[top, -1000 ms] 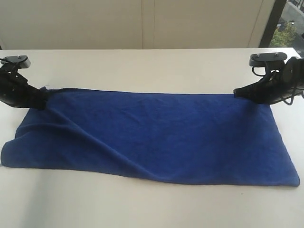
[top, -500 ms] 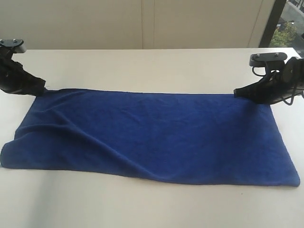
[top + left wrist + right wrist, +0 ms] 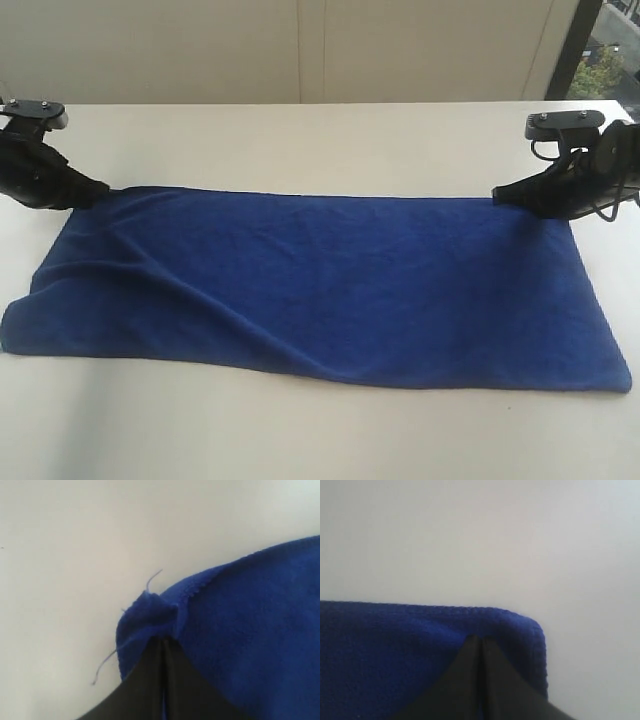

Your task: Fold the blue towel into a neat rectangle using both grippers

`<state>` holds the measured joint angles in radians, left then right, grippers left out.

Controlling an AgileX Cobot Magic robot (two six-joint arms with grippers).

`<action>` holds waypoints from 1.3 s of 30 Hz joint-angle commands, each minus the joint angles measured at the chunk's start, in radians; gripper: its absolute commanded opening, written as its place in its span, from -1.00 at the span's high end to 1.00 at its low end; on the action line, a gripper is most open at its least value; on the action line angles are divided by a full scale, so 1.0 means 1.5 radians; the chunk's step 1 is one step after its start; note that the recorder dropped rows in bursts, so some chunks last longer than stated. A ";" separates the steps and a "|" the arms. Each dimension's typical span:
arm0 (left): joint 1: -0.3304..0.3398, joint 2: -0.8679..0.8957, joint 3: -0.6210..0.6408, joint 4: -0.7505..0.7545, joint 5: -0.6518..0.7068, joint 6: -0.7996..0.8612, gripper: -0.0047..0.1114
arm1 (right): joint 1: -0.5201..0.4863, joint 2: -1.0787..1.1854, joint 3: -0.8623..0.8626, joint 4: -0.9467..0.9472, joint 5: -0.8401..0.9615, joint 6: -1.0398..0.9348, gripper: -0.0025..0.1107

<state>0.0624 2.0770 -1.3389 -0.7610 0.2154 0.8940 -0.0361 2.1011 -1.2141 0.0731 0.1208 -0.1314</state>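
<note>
Compared with 1 second ago, the left gripper [image 3: 98, 188] has shifted: it then sat lower, lying over the bunched far-left corner of the blue towel [image 3: 320, 285], and half a second ago it stood a little higher and further out. Now its tip meets that corner, which is drawn out to a point, and the far edge runs nearly straight across to the right gripper [image 3: 497, 197]. The right gripper and the towel's right half look unchanged across all 3 exterior pictures. A soft diagonal ridge still runs from the left part of the towel toward the middle of its near edge, and the near-left corner stays slightly curled.

In the left wrist view the left gripper [image 3: 162, 642] has its 2 black fingers pressed together, pinching a small puckered tuft of the towel [image 3: 250, 630], with 2 loose threads [image 3: 154, 577] sticking out of the hem. In the right wrist view the right gripper [image 3: 479, 640] is likewise clamped, fingers together on the rounded corner of the towel [image 3: 395, 650].

The towel lies spread lengthwise over the middle of the counter [image 3: 300, 140], a plain, matt off-white surface. Behind it stands a pale wall [image 3: 300, 50] with faint vertical seams, and at the far right a dark-framed window [image 3: 605, 50] shows green foliage outside.
</note>
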 commanded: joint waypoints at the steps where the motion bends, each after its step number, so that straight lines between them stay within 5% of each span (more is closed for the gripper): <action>1: -0.010 -0.001 -0.010 -0.015 -0.026 0.002 0.92 | -0.004 0.003 0.000 -0.001 0.002 -0.002 0.96; 26: -0.011 0.040 -0.039 -0.060 -0.079 -0.039 0.92 | -0.004 0.003 0.000 -0.001 -0.005 -0.002 0.96; 39: -0.011 -0.008 -0.039 -0.060 0.036 -0.034 0.92 | -0.004 0.003 0.000 -0.001 -0.009 -0.003 0.96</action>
<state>0.0458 2.0706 -1.3928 -0.8402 0.2337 0.8446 -0.0361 2.1011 -1.2141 0.0731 0.1170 -0.1334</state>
